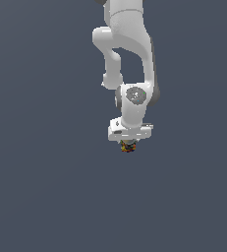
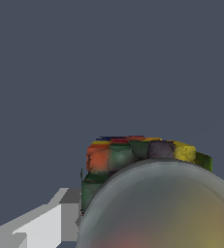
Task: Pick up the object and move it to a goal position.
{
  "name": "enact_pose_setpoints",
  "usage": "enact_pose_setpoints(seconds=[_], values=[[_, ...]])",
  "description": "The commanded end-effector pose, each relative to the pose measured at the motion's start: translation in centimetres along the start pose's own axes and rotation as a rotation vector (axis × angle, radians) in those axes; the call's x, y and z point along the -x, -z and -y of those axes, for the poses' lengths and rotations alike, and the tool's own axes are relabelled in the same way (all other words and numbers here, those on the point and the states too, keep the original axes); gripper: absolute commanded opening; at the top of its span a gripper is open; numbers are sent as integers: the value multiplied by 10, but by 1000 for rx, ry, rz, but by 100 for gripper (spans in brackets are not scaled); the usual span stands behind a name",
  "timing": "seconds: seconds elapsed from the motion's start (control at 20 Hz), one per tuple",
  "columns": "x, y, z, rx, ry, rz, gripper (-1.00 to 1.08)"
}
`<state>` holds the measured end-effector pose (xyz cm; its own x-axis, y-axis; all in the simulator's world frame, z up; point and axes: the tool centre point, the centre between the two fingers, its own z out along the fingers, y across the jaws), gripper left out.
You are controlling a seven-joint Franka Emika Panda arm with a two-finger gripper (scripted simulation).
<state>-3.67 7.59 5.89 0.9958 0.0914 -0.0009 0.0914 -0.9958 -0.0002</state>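
Exterior view: white arm (image 1: 129, 59) comes down from the top edge, a little right of centre, wrist pointing straight down over a plain grey-blue desk (image 1: 41, 197). The claw (image 1: 128, 145) sits directly under the white hand block; its fingers are mostly hidden behind that block. The can (image 1: 128, 146), small, dark, with orange, red and yellow specks, shows just below the hand, in line with the claw and narrower than the hand. Whether the can rests on the desk or is lifted cannot be told from here; no shadow or edge gives height. Wrist view: the can (image 2: 142, 157) fills the lower middle of the frame, very close to the lens, with a pale, blurred round top and a band of orange, red, green, purple and yellow patches behind it. One grey-white finger (image 2: 50, 225) lies just beside the can's flank; contact there is unclear, and the opposite finger is out of sight. Claw state: cannot tell.
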Motion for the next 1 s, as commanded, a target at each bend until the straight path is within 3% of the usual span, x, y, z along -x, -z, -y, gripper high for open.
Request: enact_pose_setpoints(seconds=[0.0,0.4,0.95], values=[[0,0,0,0,1,0,-100],[3,20,-19,0,1,0,-100],[13,91,-84,-1,0,-1,-100]])
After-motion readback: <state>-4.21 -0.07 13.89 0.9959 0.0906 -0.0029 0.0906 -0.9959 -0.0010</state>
